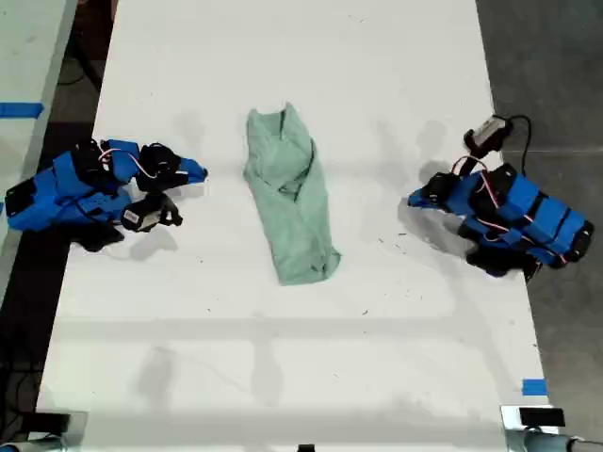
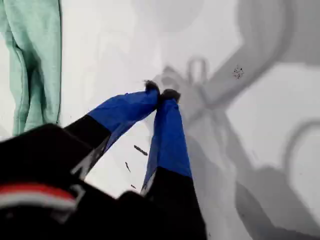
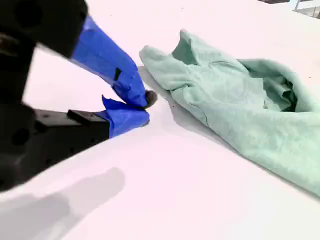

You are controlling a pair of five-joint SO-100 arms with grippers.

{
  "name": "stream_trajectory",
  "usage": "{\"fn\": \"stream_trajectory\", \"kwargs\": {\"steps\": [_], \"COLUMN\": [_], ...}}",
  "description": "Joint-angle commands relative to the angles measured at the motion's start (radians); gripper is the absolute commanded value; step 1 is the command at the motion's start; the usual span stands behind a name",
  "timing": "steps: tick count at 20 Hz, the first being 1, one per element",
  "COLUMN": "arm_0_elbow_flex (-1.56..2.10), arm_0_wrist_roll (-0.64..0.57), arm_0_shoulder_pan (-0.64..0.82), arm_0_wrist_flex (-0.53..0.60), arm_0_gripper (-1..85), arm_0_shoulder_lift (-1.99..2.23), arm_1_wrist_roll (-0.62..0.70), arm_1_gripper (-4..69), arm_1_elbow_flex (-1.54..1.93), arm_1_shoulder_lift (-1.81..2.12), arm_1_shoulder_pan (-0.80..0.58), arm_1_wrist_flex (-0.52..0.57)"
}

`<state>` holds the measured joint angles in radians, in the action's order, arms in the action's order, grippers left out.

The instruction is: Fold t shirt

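The t shirt (image 1: 290,193) is a pale mint-green bundle lying wrinkled and lengthwise in the middle of the white table (image 1: 283,367). My first gripper (image 1: 415,200) rests at the exterior view's right, well apart from the cloth, with its blue fingertips (image 2: 170,95) pressed together on nothing. From there the t shirt (image 2: 30,60) shows only at a distance. My second gripper (image 1: 200,173) lies at the exterior view's left, shut and empty, a short gap from the cloth's edge. Its wrist view shows the gripper (image 3: 146,106) just short of the t shirt (image 3: 240,105).
Both blue arms lie low on the table near its side edges in the exterior view. A blue tape mark (image 1: 533,386) sits near the front corner at that view's right. Another tape strip (image 1: 21,109) marks a neighbouring surface at the left. Small dark specks (image 2: 140,150) dot the table.
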<state>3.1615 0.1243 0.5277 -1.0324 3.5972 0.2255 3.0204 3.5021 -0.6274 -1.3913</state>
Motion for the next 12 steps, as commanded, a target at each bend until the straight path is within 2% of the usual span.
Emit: {"fn": "stream_trajectory", "kwargs": {"steps": [1, 7, 9, 11, 12], "arm_0_elbow_flex": [-0.014, -0.031, -0.087, -0.281, -0.403], "arm_0_wrist_roll": [0.152, 0.155, 0.232, 0.293, 0.307], "arm_0_shoulder_pan": [-0.098, -0.121, -0.126, -0.187, -0.247], "arm_0_wrist_flex": [0.075, 0.069, 0.032, 0.038, 0.061], "arm_0_gripper": [0.0, -0.1, -0.2, -0.2, -0.2], "arm_0_shoulder_lift": [0.008, 0.006, -0.054, -0.357, -0.563], "arm_1_wrist_roll": [-0.379, -0.357, -0.281, -0.330, -0.333], "arm_1_gripper": [2.3, 2.3, 2.3, 2.4, 2.4], "arm_1_elbow_flex": [-0.009, -0.023, -0.069, -0.137, -0.201], "arm_1_shoulder_lift": [0.009, 0.009, 0.008, -0.051, -0.172], "arm_1_shoulder_pan": [0.043, 0.066, 0.115, 0.176, 0.207], "arm_1_wrist_flex": [0.084, 0.086, 0.077, 0.100, 0.156]}}
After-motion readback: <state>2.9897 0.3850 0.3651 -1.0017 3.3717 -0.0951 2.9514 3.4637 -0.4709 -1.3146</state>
